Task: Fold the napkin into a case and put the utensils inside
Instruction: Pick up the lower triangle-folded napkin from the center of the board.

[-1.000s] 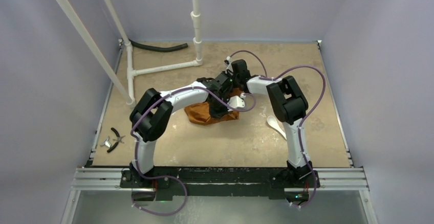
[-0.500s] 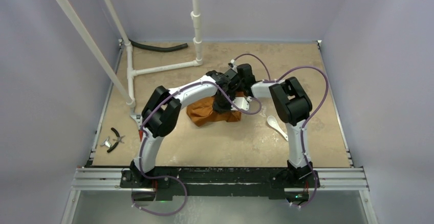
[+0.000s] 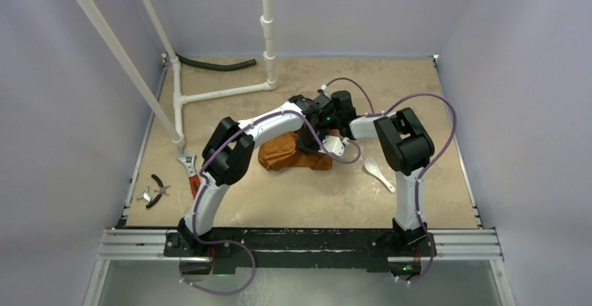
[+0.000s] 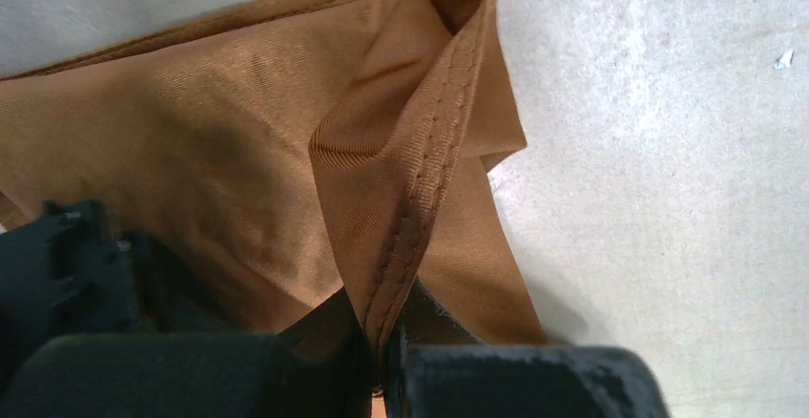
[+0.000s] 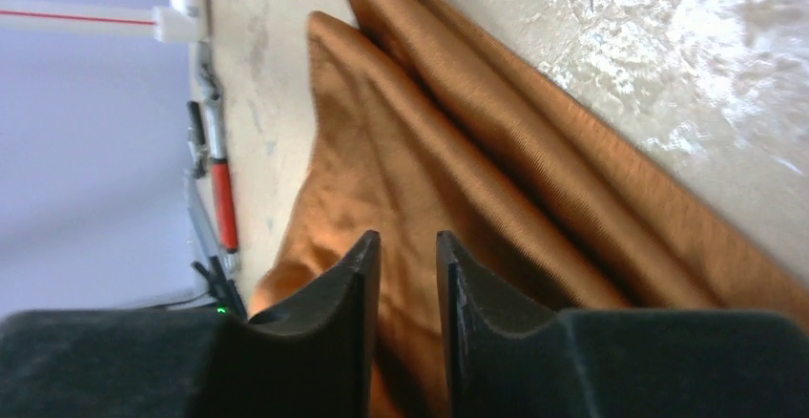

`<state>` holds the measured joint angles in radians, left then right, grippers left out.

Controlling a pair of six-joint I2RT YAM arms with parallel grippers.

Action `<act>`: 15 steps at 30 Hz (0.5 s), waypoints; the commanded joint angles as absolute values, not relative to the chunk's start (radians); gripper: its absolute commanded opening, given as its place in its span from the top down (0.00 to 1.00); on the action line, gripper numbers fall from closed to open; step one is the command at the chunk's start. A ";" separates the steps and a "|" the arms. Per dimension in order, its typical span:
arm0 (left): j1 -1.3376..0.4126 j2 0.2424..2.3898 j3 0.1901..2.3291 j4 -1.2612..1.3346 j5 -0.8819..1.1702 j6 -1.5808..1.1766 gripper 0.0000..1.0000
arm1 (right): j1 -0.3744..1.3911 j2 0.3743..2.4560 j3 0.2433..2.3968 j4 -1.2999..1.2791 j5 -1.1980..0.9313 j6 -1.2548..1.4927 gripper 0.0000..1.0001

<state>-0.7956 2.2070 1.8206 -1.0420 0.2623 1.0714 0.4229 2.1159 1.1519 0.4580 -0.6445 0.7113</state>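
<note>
The rust-orange napkin lies in a loose bunched heap at mid-table, not in a case shape. My left gripper is shut on a stitched hem of the napkin, which rises in a ridge from the jaws; in the top view the left gripper stands over the heap's right end. My right gripper is open by a narrow gap, with the napkin's folds just beyond and nothing pinched. From above the right gripper crowds against the left one. Of the utensils, a white spoon lies to the right.
A red-handled tool and small black pliers lie near the left edge. White pipes and a black hose cross the back left. The red-handled tool also shows in the right wrist view.
Both arms have shifted right, dragging the napkin a little that way. The right gripper's jaws have parted from shut. The left arm's move has uncovered the red-handled tool.
</note>
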 commanded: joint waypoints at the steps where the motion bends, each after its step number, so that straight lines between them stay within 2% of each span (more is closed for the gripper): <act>1: -0.750 2.230 1.885 -1.062 0.313 1.095 0.99 | 0.352 1.937 1.116 0.546 -0.723 0.753 0.61; 7: -0.718 2.227 1.878 -1.107 0.363 1.137 1.00 | 0.270 1.785 1.009 0.628 -0.762 0.803 0.49; 15: -0.688 2.230 1.864 -1.126 0.436 1.168 1.00 | 0.155 1.639 0.802 0.599 -0.781 0.697 0.46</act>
